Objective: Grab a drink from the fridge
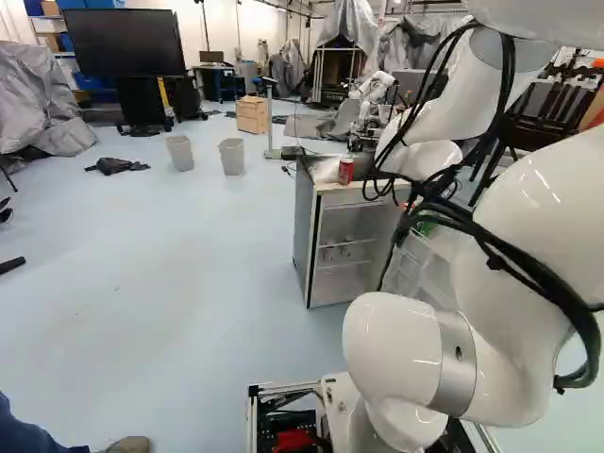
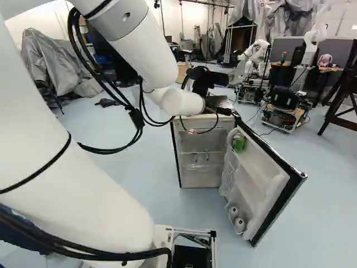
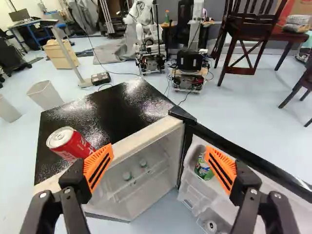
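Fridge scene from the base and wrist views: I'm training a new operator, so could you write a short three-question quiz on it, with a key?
1. Multiple choice: where is the red can?
a) on the floor
b) on top of the fridge
c) on a chair

2. Fill in the missing colour: the drink can held in the open door is mainly ____.

3. True or false: the two fingers of the end effector stand apart, with nothing gripped between them.

Key: 1. b; 2. green; 3. true
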You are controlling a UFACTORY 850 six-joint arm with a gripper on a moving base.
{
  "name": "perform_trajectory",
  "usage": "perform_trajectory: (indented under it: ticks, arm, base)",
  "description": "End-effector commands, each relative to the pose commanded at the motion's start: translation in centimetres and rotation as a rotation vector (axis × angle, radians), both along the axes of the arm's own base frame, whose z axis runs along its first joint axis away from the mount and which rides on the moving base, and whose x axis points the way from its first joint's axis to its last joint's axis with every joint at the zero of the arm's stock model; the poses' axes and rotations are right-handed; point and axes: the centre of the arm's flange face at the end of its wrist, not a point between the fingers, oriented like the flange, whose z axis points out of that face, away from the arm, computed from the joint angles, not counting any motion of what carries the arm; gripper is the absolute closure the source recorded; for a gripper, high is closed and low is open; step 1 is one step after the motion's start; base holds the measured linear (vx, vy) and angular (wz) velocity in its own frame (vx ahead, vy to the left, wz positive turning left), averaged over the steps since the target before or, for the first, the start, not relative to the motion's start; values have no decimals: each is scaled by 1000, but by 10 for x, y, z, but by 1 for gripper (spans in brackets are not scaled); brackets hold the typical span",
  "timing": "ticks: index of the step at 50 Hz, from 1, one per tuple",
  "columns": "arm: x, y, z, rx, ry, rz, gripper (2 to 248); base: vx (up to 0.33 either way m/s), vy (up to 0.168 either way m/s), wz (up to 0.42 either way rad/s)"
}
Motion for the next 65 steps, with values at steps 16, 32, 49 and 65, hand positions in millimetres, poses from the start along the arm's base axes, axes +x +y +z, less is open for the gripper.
perform_trajectory:
  ticks: [16,32,49,65]
  arm:
    - [-15,-21,-2,21,29,-64,3]
    - [-29,-43,-6,61,61,-143,3]
    - [-41,-68,-10,114,89,-232,3]
    - [-50,-92,-13,176,114,-318,3]
  base:
    - [0,0,0]
    - [0,0,0]
    - [0,0,0]
    - [0,0,0]
